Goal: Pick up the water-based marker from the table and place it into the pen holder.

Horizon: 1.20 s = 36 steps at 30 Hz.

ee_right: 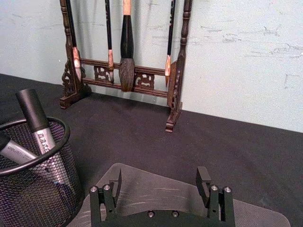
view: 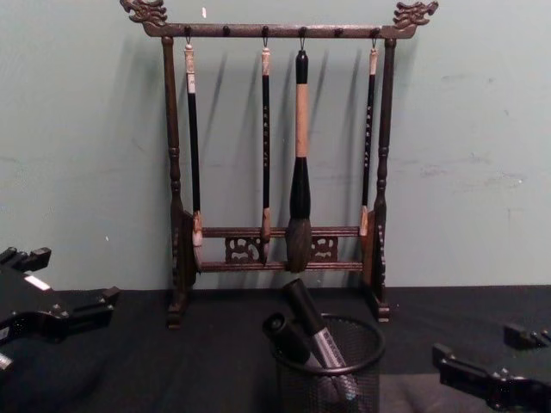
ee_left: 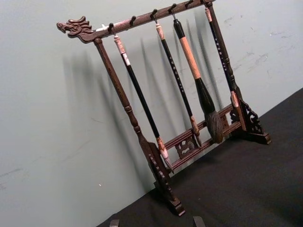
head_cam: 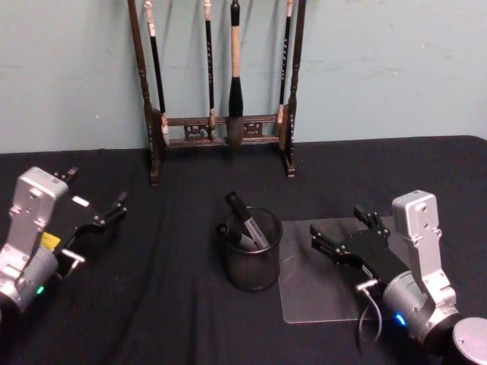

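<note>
Since two markers point(head_cam: 245, 220) already lean inside the pen holder point(head_cam: 252, 268), caps up and angled toward the left rear, I judge the placing step complete; I see no marker lying on the table point(head_cam: 167, 304). My right gripper point(head_cam: 344, 232) hovers just right of the holder, above a clear plastic sheet point(head_cam: 319, 293), fingers spread and holding nothing, a stance that fits a release with clearance from the mesh rim. My left gripper point(head_cam: 97, 207) sits well apart at the left, also spread and empty, out of the working path. The brush rack point(head_cam: 221, 129) stands behind at the wall, untouched. Nothing leans precariously; the markers rest against the rim.
</note>
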Each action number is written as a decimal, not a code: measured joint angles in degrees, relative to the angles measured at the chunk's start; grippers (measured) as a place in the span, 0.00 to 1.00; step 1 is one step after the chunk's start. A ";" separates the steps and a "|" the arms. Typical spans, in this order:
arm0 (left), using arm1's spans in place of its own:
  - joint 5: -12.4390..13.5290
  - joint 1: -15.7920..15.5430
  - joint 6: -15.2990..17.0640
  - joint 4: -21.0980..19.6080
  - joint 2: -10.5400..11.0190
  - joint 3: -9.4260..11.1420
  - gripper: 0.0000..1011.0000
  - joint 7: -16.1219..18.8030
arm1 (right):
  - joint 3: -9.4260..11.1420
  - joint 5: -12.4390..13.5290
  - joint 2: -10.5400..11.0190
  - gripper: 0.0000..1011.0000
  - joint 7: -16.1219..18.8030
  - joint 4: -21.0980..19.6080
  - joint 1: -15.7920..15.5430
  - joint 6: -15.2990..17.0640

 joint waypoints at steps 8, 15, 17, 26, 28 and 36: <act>0.00 0.00 0.00 0.00 0.00 0.00 1.00 0.00 | -0.06 0.02 0.00 0.99 -0.03 -0.04 -0.05 0.00; 0.00 0.00 0.00 0.00 0.00 0.00 1.00 0.00 | -0.08 0.05 0.00 0.99 -0.05 -0.08 -0.06 0.00; 0.00 0.00 0.00 0.00 0.00 0.00 1.00 0.00 | -0.08 0.05 0.00 0.99 -0.05 -0.09 -0.06 0.00; 0.00 0.00 0.00 0.00 0.00 0.00 1.00 0.00 | -0.08 0.05 0.00 0.99 -0.05 -0.10 -0.06 0.01; 0.00 0.00 0.00 0.00 0.00 0.00 1.00 0.00 | -0.08 0.05 0.00 0.99 -0.05 -0.10 -0.06 0.01; 0.00 0.00 0.00 0.00 0.00 0.00 1.00 0.00 | -0.08 0.05 0.00 0.99 -0.05 -0.10 -0.06 0.01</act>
